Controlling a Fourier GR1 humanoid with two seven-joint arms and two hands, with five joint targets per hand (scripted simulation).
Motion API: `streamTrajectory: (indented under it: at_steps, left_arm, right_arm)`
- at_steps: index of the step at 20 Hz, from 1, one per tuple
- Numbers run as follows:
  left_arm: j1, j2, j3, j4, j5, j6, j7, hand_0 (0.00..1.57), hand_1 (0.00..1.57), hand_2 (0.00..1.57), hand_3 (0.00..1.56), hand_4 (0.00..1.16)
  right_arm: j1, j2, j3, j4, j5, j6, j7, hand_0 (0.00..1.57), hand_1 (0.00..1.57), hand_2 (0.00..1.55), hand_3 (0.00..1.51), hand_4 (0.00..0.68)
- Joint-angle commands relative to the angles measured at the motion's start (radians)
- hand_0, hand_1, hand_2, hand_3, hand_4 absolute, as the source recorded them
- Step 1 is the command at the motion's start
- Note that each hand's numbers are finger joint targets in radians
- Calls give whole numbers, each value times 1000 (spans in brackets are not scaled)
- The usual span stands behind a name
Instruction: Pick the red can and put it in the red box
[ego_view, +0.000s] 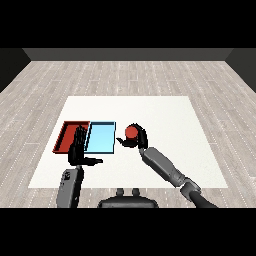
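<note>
**Holding the red can beside the trays**

Curling the right hand (139, 138) round the red can (130, 132), just right of the light blue tray (101, 138), above the white worktop (165, 120). Keeping the left hand (77, 148) open, fingers straight, over the near edge of the red tray (66, 135).
</note>
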Motion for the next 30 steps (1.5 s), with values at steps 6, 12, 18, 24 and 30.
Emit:
streamTrajectory:
  at_steps: [6,12,18,24,30]
  left_arm:
    - [-44,-37,-198,-86,-78,107,198,0,0,0,0,0]
    - [-70,-37,-293,-33,-109,193,182,0,0,0,0,0]
    - [-129,-35,-263,74,-112,172,198,0,0,0,0,0]
    - [-221,-38,-335,134,-75,256,261,0,0,0,0,0]
    - [-160,-38,-411,199,-70,307,155,0,0,0,0,0]
  right_arm:
    - [26,-58,-86,-171,84,46,45,1485,1485,1441,1398,631]
    - [27,-38,-127,-234,186,59,117,1449,1449,1407,1384,636]
    - [208,-106,-139,-468,245,93,102,1420,1420,1415,1397,630]
    - [171,-34,-208,-439,323,149,162,1442,1442,1430,1395,616]
    - [240,-2,-237,-469,393,226,135,1451,1451,1442,1395,651]
